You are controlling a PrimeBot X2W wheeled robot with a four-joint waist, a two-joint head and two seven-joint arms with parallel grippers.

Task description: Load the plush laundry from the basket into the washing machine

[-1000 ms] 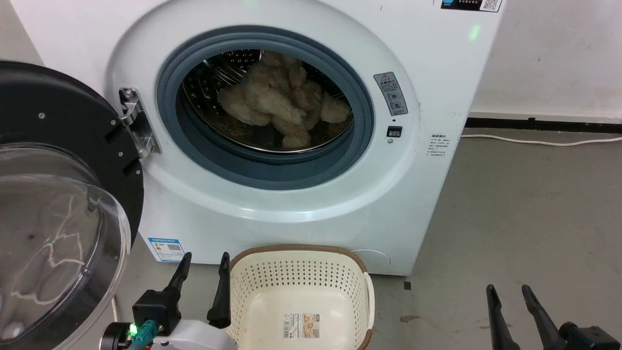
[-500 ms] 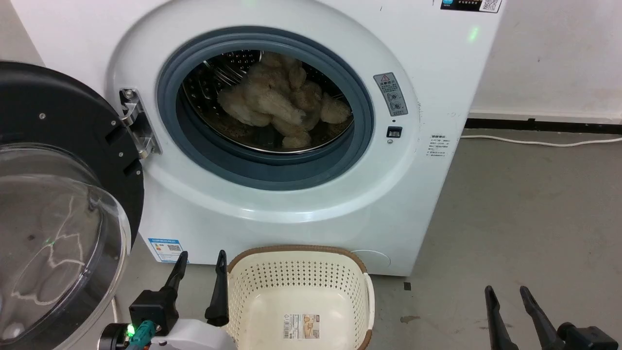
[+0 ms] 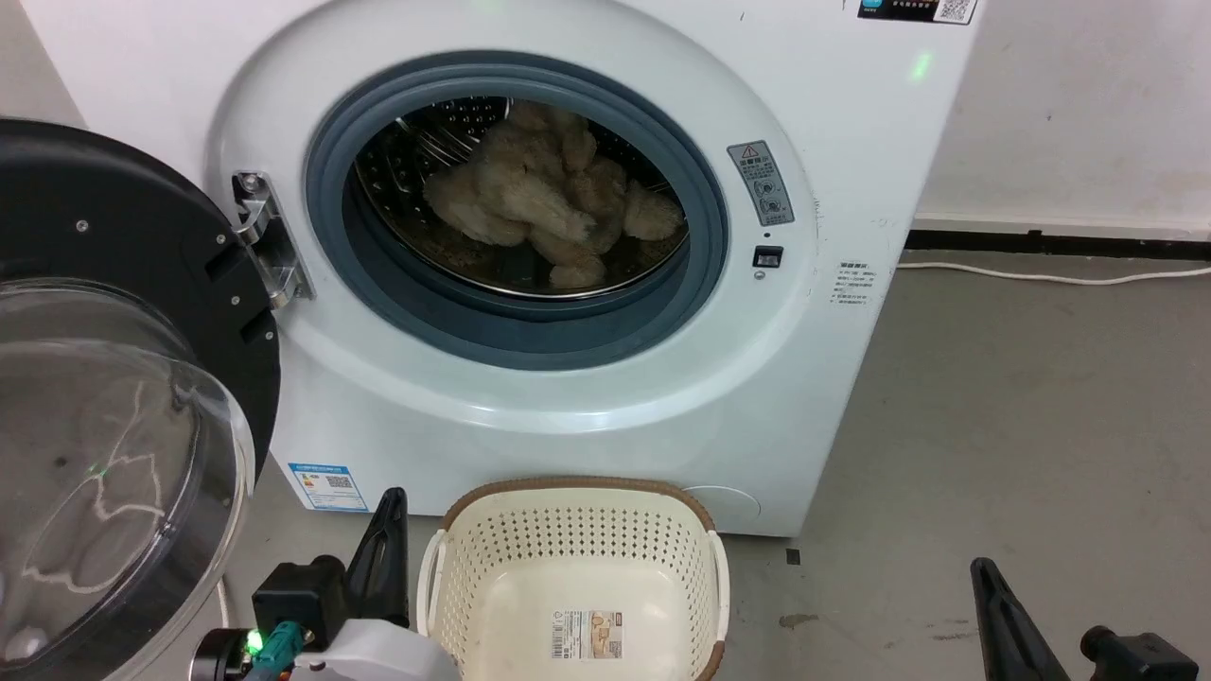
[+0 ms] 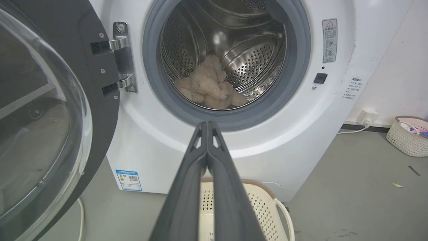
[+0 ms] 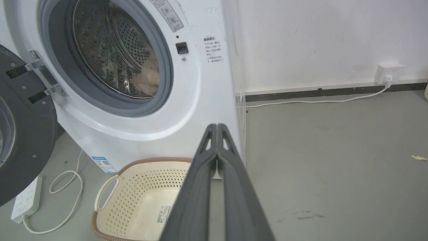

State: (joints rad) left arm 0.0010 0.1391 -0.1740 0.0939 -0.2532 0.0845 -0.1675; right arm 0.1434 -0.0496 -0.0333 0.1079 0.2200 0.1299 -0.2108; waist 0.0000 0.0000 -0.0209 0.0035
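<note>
Laundry [image 3: 530, 194] sits in the washer [image 3: 587, 416] beyond my left gripper [image 4: 207, 124] and right gripper [image 5: 216, 125], both pinched closed.

White wall socket [image 5: 388, 72] sits low on the white wall [image 5: 317, 40], just above the black baseboard [image 5: 334, 91]. A white cable [image 5: 317, 101] runs left from the socket along the baseboard, over the grey floor [image 5: 334, 150]. Pale perforated hamper [image 4: 406, 137] with coloured items stands just right of the socket, a yellowish scrap [image 5: 418, 157] lies on the floor near it, and a white power strip [image 5: 25, 201] with looped cord [image 5: 67, 172] lies well left of it.
</note>
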